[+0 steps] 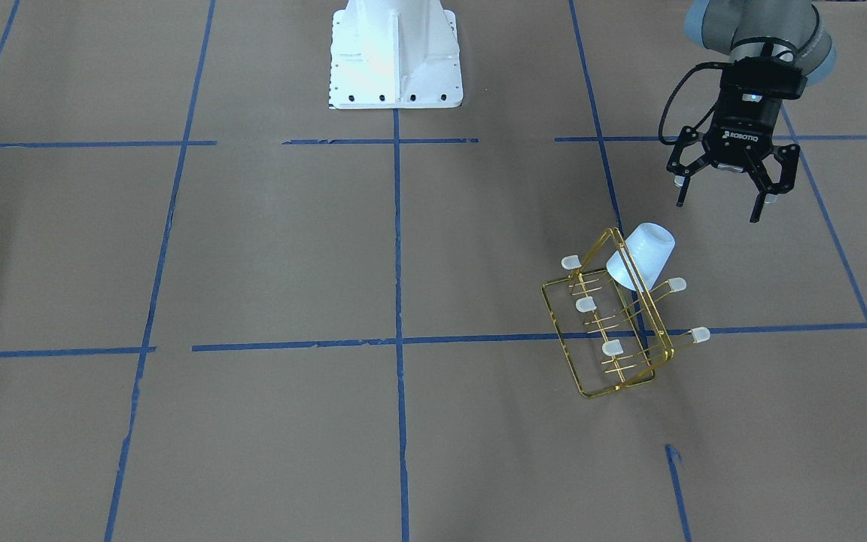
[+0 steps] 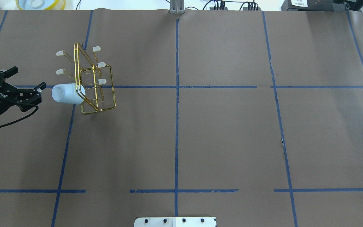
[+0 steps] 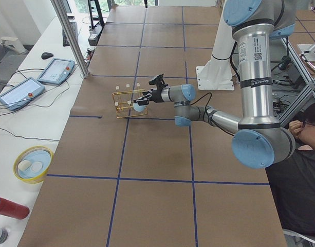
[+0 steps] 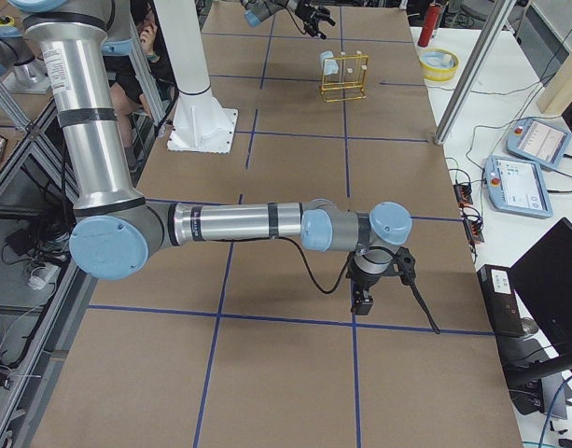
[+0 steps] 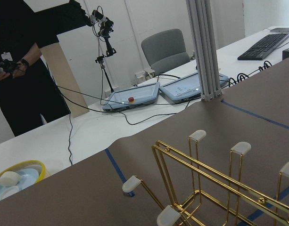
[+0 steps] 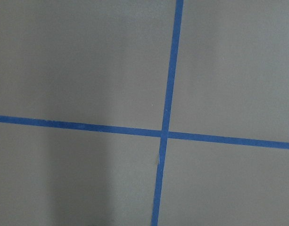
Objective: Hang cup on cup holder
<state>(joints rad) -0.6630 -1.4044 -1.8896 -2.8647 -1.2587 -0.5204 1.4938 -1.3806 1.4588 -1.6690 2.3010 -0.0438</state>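
Since the cup (image 1: 643, 257) is smooth, thin, handleless plastic, it likely handles light, slippery and slightly springy, so a gentle pinch across its tapered wall suits. It hangs tilted at one end of the cup holder (image 1: 646, 301), apparently over a prong. Just beyond that end, the left gripper (image 1: 718, 205) hangs spread wide and empty. The right gripper (image 4: 365, 297) is spread wide too.
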